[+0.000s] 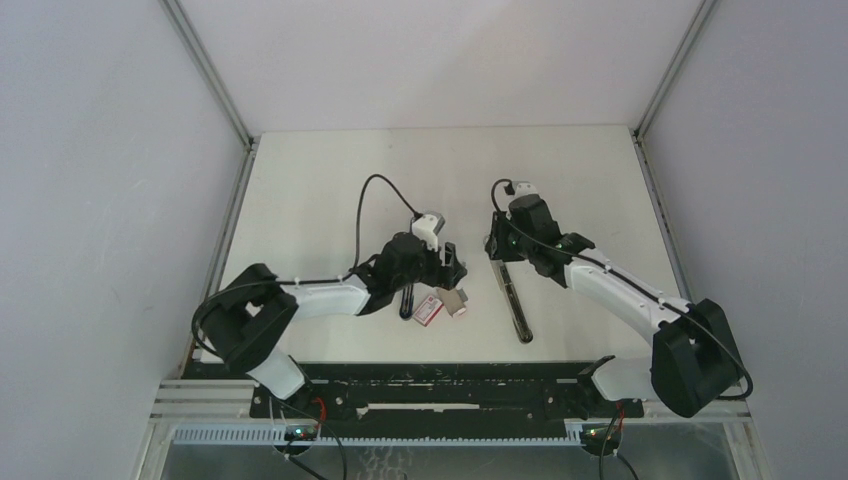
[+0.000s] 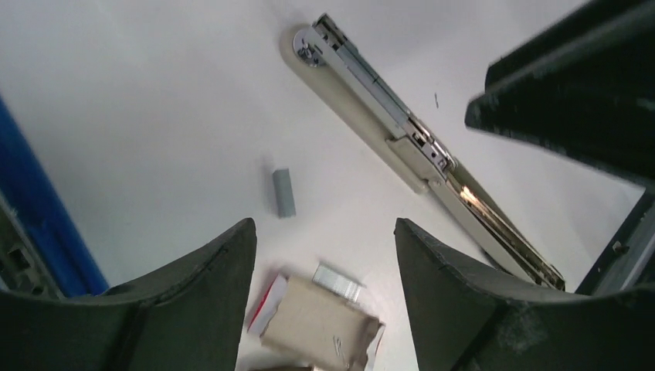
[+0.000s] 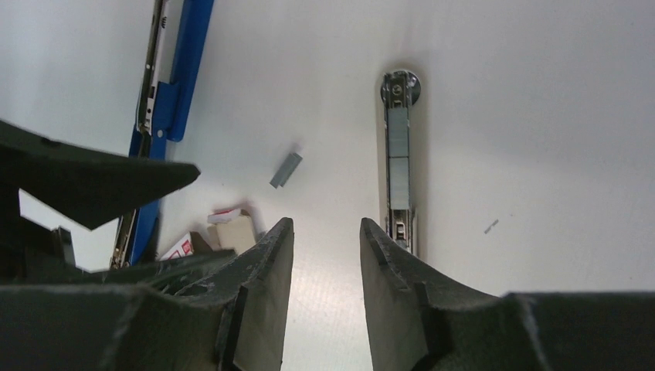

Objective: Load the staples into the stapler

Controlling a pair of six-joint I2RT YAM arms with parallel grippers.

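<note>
Two staple strips lie loose on the counter point(image 1: 330, 180), close to the middle of its near edge. The lone strip point(image 2: 283, 192) sits by itself on bare surface. The second strip point(image 2: 338, 280) touches the brownish inner tray point(image 2: 313, 325), with the red-and-white box point(image 1: 429, 311) tucked against that tray. The stapler point(image 1: 512, 298) lies opened flat just to the right of them, its length running from the near edge toward the far edge and its rail facing up. Grey blocks seem to sit in that rail already, though I cannot be sure. A blue bar point(image 3: 181, 69) with a metal rail lies left of the box.

Both arms hover over this cluster. The left fingers point(image 2: 224, 270) are spread wide with nothing between them, and the right fingers point(image 3: 263, 270) are parted more narrowly and are likewise empty.

The strips look very light, smooth and low to the surface. They are probably stiff along their length but brittle, since glued staples break apart when bent or squeezed hard. The best hold is likely a gentle pinch across the narrow width, on the two long sides at mid-length. The lone strip is the easier pick, with open room all around it. The stapler is heavier but may slide if pushed, so it may need steadying.
</note>
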